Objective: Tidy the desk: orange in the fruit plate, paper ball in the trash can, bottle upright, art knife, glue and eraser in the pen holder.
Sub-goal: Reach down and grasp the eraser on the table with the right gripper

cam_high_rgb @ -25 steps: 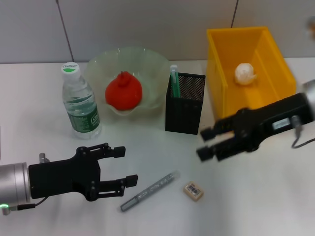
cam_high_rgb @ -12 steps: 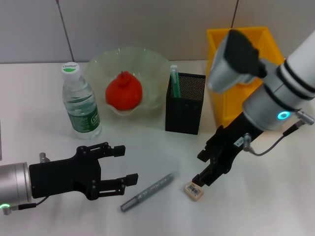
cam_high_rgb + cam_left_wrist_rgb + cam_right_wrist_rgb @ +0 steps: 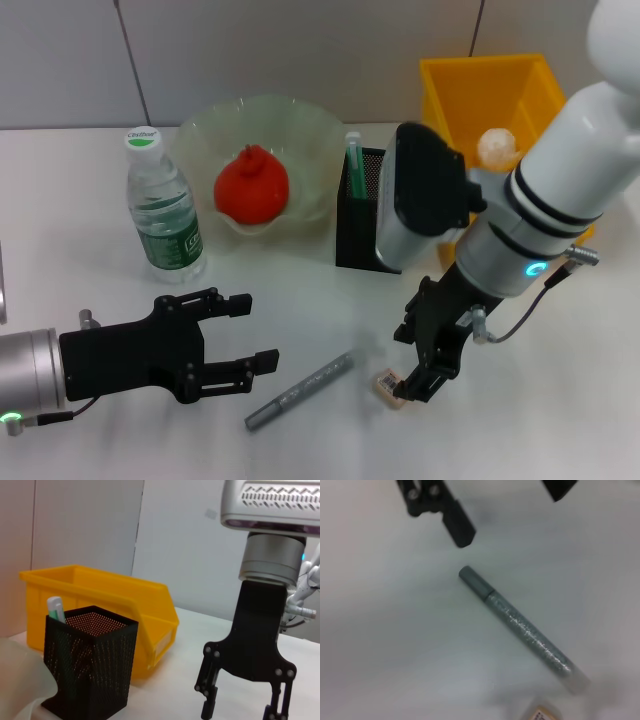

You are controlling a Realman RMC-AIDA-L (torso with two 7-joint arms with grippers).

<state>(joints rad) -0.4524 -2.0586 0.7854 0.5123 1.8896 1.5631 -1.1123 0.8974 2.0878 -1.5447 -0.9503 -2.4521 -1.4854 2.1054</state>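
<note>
Right tool (image 3: 412, 372) hovering near one eraser (image 3: 388, 384) — fingers spread.

Evenly, brightly lit from overhead. Soft faint shadows under the right gripper (image 3: 412, 372) and beside the pen (image 3: 520, 626). Mild glare on the white table (image 3: 560, 420). Blurred, unfocused right wrist view; sharp elsewhere.

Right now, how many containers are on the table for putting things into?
3, in a row at the back: the fruit plate holding the orange, the pen holder in the middle, and the yellow trash can toward the robot's right.
</note>
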